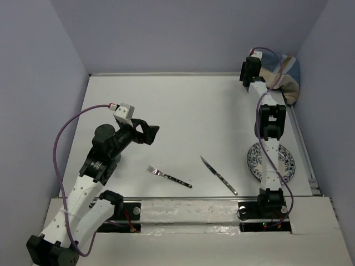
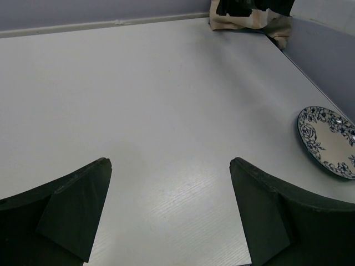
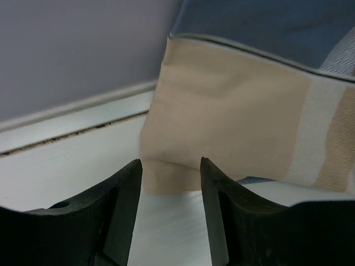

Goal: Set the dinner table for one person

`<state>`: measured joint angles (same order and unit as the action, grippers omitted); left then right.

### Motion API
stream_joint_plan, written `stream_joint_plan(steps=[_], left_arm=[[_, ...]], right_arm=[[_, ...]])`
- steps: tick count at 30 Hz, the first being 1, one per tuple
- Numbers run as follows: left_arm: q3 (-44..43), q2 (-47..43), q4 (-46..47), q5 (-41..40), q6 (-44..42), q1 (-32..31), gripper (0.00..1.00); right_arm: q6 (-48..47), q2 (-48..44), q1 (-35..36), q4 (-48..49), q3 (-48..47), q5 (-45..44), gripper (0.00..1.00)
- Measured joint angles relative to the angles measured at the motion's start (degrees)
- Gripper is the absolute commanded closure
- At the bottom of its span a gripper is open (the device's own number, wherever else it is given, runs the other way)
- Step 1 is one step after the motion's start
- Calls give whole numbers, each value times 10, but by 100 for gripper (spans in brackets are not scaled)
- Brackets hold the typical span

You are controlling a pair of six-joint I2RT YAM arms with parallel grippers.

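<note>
Right fingers [image 3: 119,216] stand parted at the crumpled placemat [image 3: 233,127], half hidden overhead by the right arm [image 1: 272,119]; left fingers [image 2: 72,210] gape above the surface [image 2: 166,111].

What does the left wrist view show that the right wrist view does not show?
Only the left wrist view shows the plate and the left fingers, which are open. Only the right wrist view shows the right fingers plainly; they are open and near the cloth. Both views show the cloth, the table and the wall behind.
</note>
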<state>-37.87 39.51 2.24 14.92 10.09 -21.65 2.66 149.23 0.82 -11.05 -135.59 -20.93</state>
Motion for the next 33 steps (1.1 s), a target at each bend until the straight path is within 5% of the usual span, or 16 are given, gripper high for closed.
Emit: stream_joint_plan(steps=[9,18,33], left_arm=[[0,5,0,1,-1,14,1],[0,4,1,2,-2,22,1],[0,-18,2,1,-5,23,1]], right_arm=[[-5,65,4,-20,-30,21,48],[-9,77,4,-23,-54,34,69],[-38,78,4,-25,-54,34,66]])
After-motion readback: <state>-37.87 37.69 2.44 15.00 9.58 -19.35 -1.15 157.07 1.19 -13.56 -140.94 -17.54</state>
